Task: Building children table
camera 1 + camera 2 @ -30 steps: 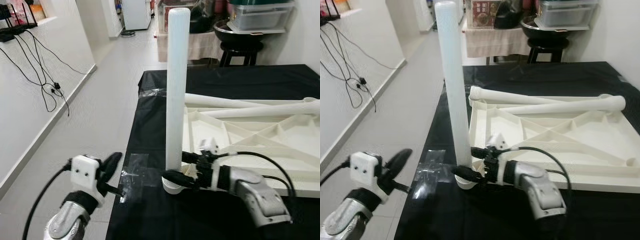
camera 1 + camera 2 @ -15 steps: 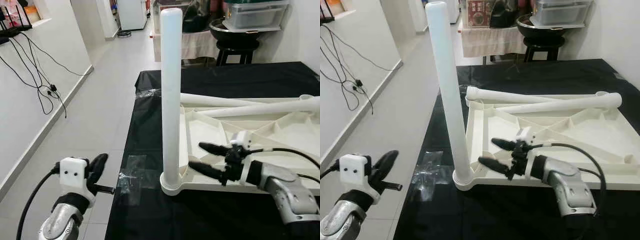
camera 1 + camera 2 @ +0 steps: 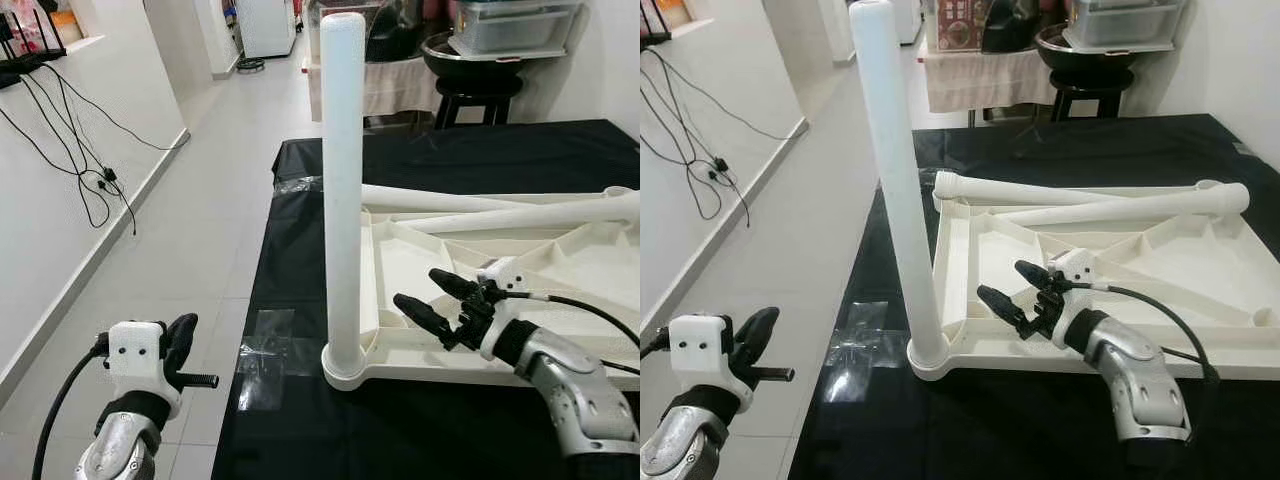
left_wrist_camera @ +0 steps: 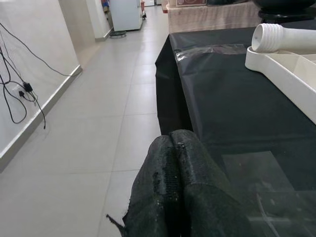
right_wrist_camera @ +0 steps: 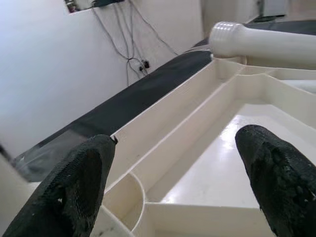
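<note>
A white children's tabletop (image 3: pixel 480 352) lies upside down on the black-covered table (image 3: pixel 300 210), ribs up. One white leg (image 3: pixel 342 190) stands upright in its near left corner socket. Two more white legs (image 3: pixel 500 213) lie loose across the tabletop's far side. My right gripper (image 3: pixel 435 303) hovers open over the tabletop's near left part, a short way right of the standing leg, holding nothing. In the right wrist view its fingertips (image 5: pixel 84 177) frame the ribbed underside. My left gripper (image 3: pixel 180 345) is shut and empty, low beside the table's left edge, over the floor.
Clear tape (image 3: pixel 265 350) patches the black cover near the front left. Tiled floor (image 3: pixel 190 230) runs along the table's left, with cables (image 3: pixel 90 170) on the white wall. A black stool (image 3: pixel 478 85) and a cloth-covered table (image 3: pixel 395 85) with boxes stand beyond the far end.
My right gripper let go of the standing leg's base, opened, and drew back to the right over the tabletop. My left gripper dropped lower and away from the table edge. The leg stays upright.
</note>
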You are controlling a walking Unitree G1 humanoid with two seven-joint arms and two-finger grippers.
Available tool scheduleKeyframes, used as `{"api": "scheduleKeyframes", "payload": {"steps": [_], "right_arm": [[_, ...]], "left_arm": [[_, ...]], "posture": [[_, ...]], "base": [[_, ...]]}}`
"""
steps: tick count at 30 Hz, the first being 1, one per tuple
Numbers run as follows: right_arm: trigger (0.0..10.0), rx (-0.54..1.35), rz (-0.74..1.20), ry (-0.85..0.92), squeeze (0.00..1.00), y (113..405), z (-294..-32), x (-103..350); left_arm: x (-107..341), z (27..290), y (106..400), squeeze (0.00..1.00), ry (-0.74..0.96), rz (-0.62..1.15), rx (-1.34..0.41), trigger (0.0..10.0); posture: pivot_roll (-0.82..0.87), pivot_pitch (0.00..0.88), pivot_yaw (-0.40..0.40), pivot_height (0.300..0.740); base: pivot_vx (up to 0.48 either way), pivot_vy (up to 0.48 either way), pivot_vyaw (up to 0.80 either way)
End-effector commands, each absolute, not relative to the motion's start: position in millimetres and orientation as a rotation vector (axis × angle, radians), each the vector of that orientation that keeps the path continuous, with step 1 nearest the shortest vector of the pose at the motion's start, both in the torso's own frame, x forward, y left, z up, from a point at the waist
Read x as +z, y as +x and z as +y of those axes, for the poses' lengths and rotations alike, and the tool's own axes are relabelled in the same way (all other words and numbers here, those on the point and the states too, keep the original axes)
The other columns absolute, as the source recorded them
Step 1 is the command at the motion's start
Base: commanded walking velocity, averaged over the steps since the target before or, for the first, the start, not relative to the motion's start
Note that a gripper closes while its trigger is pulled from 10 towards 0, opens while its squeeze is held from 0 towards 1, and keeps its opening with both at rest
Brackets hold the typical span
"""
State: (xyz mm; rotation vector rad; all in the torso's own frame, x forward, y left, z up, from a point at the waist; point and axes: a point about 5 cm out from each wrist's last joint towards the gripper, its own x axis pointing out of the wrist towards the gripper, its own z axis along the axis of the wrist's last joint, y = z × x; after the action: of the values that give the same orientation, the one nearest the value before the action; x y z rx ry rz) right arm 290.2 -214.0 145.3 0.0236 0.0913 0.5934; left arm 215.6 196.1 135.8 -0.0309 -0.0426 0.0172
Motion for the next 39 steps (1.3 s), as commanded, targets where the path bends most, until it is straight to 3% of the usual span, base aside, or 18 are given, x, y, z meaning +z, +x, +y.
{"api": "scheduleKeyframes", "payload": {"steps": [1,7,9,15,24,39], "right_arm": [[10.0,0.541,0.066,0.03,0.0,293,-215,147],[10.0,0.452,0.048,0.067,0.0,295,-214,145],[10.0,0.331,0.017,0.089,0.0,299,-217,144],[10.0,0.182,-0.001,0.01,0.0,301,-207,140],[10.0,0.327,-0.024,0.034,0.0,298,-155,137],[10.0,0.238,-0.05,0.042,0.0,308,-171,143]], "left_arm": [[131,198,216,0.0,-0.014,-0.013,0.033,10.0],[130,198,216,0.0,0.025,-0.014,0.028,10.0],[129,197,216,0.0,0.054,-0.015,0.026,10.0],[124,202,212,0.0,0.058,-0.004,0.069,10.0],[119,203,203,0.0,0.086,-0.019,0.149,10.0],[118,203,207,0.0,0.097,-0.026,0.148,10.0]], "posture": [[-0.09,0.08,0.081,0.74],[-0.09,0.079,0.079,0.74],[-0.08,0.076,0.078,0.74],[-0.07,0.074,0.074,0.74],[-0.06,0.075,0.071,0.74],[-0.06,0.071,0.07,0.74]], "base": [[0.0,0.0,0.0],[0.0,0.0,0.0],[0.0,0.0,0.0],[0.0,0.0,0.0],[0.0,0.0,0.0],[0.0,0.0,0.0]]}}
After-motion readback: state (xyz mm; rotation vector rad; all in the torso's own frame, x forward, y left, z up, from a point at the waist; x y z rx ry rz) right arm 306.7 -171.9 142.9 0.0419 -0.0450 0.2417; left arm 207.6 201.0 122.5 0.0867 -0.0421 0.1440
